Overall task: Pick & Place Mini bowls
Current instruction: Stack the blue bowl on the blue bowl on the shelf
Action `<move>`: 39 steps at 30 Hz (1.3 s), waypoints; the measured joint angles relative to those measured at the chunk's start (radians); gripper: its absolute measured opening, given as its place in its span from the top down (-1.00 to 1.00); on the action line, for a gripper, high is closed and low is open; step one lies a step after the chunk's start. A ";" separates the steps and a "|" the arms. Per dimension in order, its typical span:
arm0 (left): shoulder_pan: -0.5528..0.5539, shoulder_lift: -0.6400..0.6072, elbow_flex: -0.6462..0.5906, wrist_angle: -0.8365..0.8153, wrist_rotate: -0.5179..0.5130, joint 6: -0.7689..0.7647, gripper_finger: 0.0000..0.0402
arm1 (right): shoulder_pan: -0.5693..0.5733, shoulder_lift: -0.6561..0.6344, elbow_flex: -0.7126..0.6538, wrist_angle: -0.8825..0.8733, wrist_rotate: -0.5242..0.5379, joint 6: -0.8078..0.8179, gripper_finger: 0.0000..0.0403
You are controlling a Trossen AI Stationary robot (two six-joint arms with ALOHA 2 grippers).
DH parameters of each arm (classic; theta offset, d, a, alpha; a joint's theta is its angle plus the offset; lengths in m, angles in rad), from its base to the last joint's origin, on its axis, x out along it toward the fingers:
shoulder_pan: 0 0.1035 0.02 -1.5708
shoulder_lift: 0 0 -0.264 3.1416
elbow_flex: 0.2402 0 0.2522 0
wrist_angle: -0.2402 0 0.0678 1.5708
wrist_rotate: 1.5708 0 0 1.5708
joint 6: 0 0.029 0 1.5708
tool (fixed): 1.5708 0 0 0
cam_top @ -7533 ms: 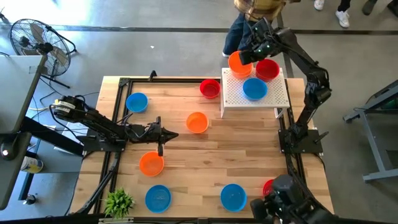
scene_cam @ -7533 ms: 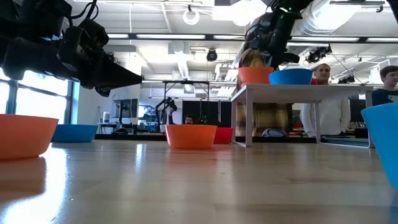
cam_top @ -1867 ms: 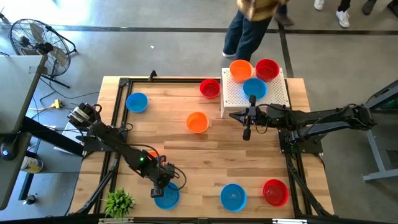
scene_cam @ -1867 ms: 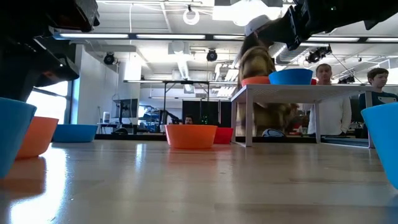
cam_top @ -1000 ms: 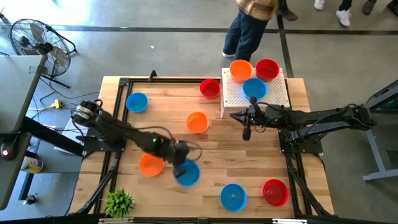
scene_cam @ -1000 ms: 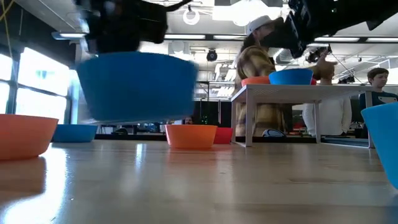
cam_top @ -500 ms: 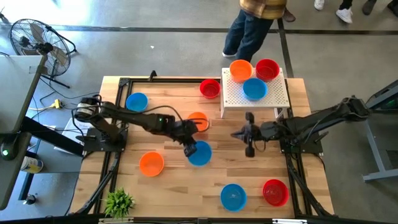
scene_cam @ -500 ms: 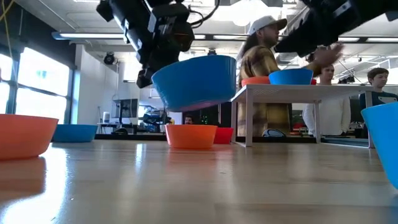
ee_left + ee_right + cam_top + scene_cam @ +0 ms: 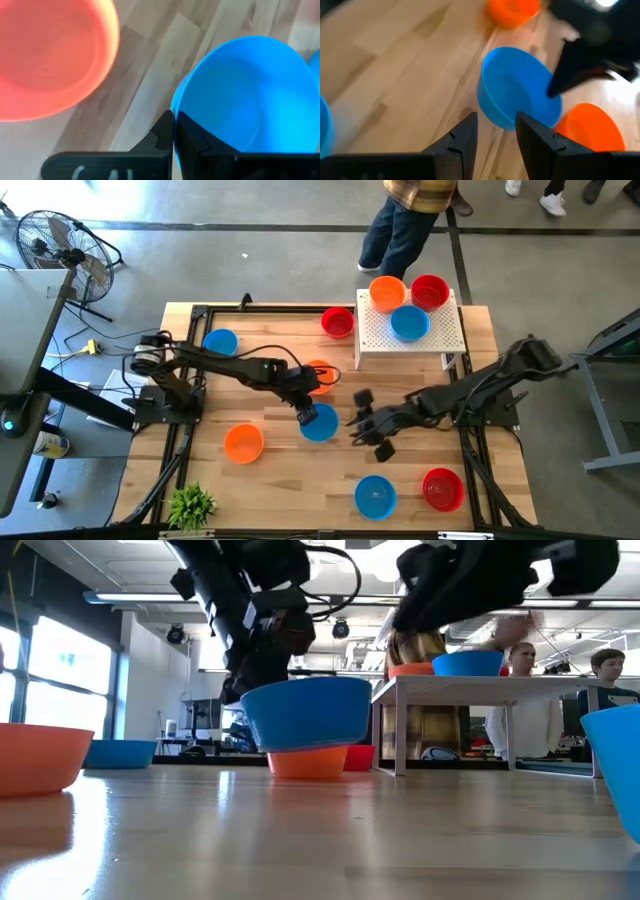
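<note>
A blue bowl (image 9: 320, 423) hangs mid-table, its rim pinched by the left gripper (image 9: 304, 413), with an orange bowl (image 9: 319, 375) just behind. The right gripper (image 9: 368, 423), fingers spread, faces it close by. Three bowls sit on the white box (image 9: 440, 335).

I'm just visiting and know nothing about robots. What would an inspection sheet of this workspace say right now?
Surface: light wooden table, black frame rails.
Job's things: small round plastic bowls, red, orange and blue; three on the white perforated box, others scattered on the wood.
Clutter: small green plant at a table corner.
Grippers: left gripper shut on a blue plastic bowl, held off the table; right gripper open, facing that bowl.
Cables: loose wires at the left arm's base.
Surroundings: floor fan; a person behind the box.
</note>
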 joint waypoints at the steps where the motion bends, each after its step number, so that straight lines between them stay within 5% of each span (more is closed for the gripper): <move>1: 0.000 0.010 0.000 0.000 0.012 0.002 1.00 | 0.002 0.033 0.027 -0.017 -0.010 -0.019 0.40; 11: -0.001 0.049 -0.001 0.051 0.041 0.023 1.00 | 0.003 0.244 0.194 -0.146 -0.015 -0.178 0.44; 27: -0.001 0.049 -0.001 0.097 0.067 0.044 1.00 | -0.007 0.325 0.213 -0.139 0.010 -0.304 0.46; 35: -0.001 0.049 -0.002 0.141 0.100 0.052 1.00 | -0.006 0.328 0.213 -0.130 -0.022 -0.313 0.91; 39: -0.001 0.049 -0.001 0.142 0.104 0.055 0.98 | -0.006 0.329 0.213 -0.128 -0.034 -0.313 0.94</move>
